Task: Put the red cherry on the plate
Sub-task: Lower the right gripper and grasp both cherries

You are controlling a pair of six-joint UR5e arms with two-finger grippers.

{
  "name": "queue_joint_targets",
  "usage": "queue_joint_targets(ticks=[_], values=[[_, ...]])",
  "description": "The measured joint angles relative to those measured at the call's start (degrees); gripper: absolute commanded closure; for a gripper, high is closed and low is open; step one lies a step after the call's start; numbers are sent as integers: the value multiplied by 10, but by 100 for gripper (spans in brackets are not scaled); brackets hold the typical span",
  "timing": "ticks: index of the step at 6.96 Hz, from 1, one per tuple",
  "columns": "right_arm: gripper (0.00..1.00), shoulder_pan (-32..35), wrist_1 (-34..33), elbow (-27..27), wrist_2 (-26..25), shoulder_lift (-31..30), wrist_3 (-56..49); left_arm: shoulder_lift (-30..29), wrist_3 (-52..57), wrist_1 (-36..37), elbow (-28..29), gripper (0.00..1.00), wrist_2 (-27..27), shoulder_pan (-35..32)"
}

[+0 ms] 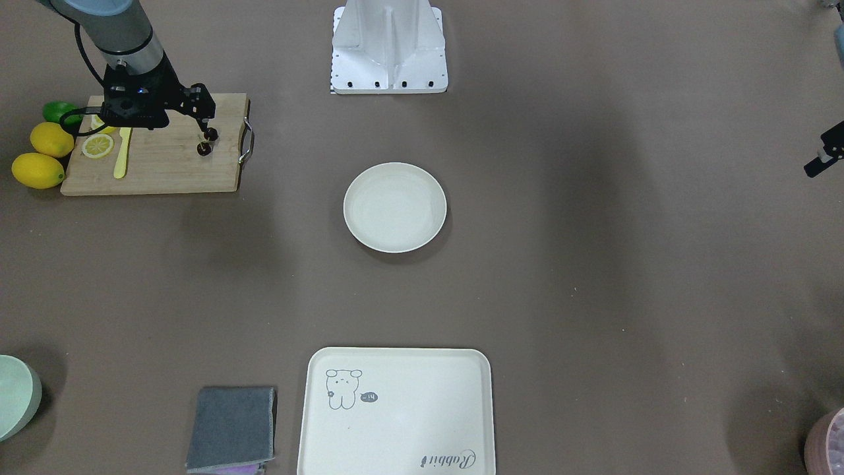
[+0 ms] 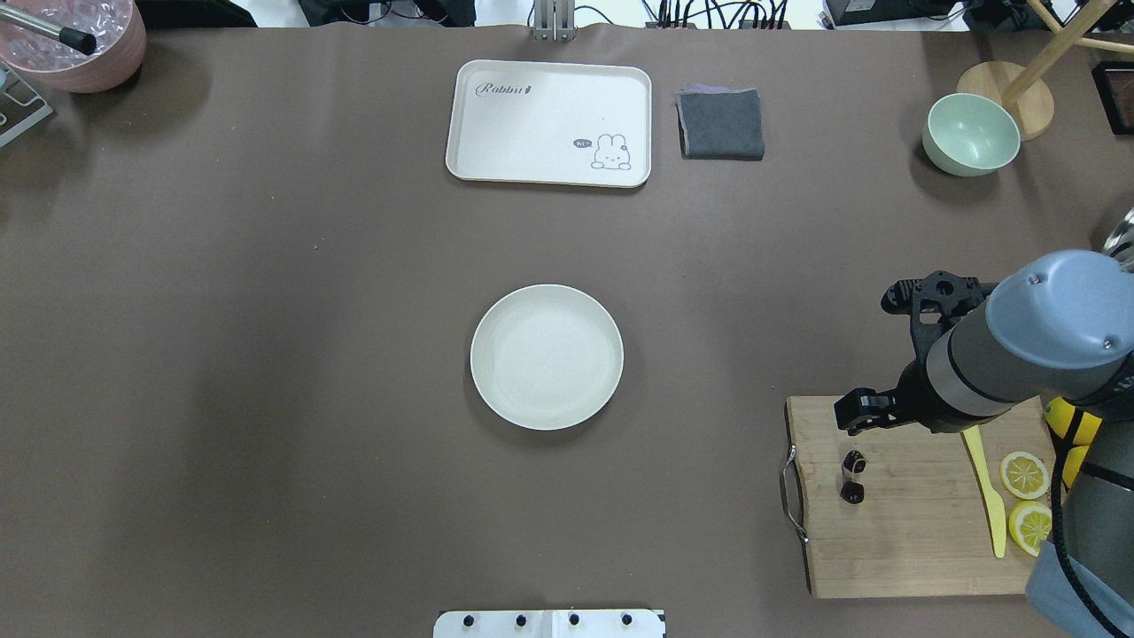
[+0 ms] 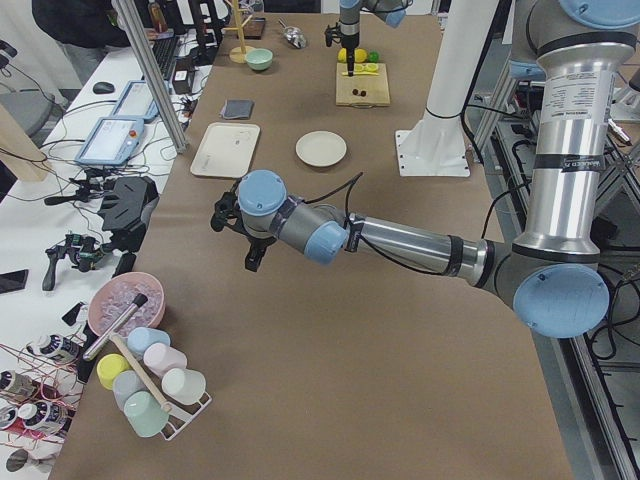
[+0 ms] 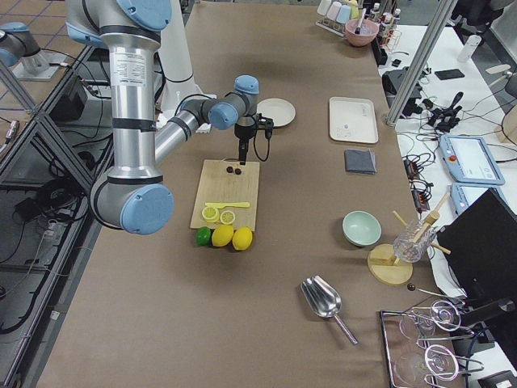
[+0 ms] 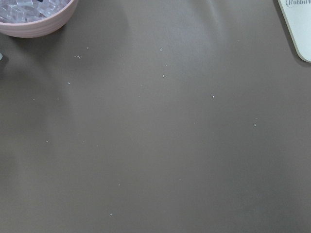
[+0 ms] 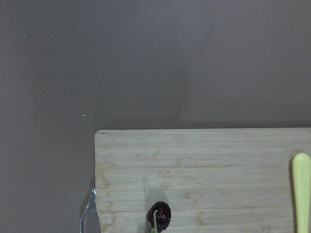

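The red cherry [image 1: 207,142] is a dark glossy pair lying on the wooden cutting board [image 1: 165,165]; it also shows as the cherry [image 2: 853,477] from overhead, and one fruit [image 6: 160,216] sits at the bottom of the right wrist view. My right gripper [image 1: 206,126] points down just above the pair, and I cannot tell whether its fingers are open or touching a stem. The cream-white plate [image 1: 394,207] lies bare at the table's middle, far from the board. My left gripper [image 1: 819,160] hovers over bare table at the other end, only partly in view.
On the board lie lemon slices [image 1: 97,146] and a yellow knife [image 1: 121,153]; two lemons [image 1: 39,170] and a lime sit beside it. A rabbit tray [image 2: 549,122], grey cloth [image 2: 721,124], green bowl [image 2: 971,134] and pink bowl [image 2: 75,40] line the far edge.
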Motion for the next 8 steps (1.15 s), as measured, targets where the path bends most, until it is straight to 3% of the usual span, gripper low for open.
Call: queue_joint_targets(ticks=[2, 5, 6, 8], values=[[13, -39, 116, -50, -38, -28, 63, 0, 0, 0, -1, 2, 0, -1], [18, -73, 149, -68, -75, -35, 97, 0, 0, -1, -1, 2, 0, -1], [27, -81, 154, -70, -84, -35, 104, -1, 0, 0, -1, 2, 0, 0], [62, -89, 162, -70, -93, -37, 115, -3, -1, 0, 1, 2, 1, 0]])
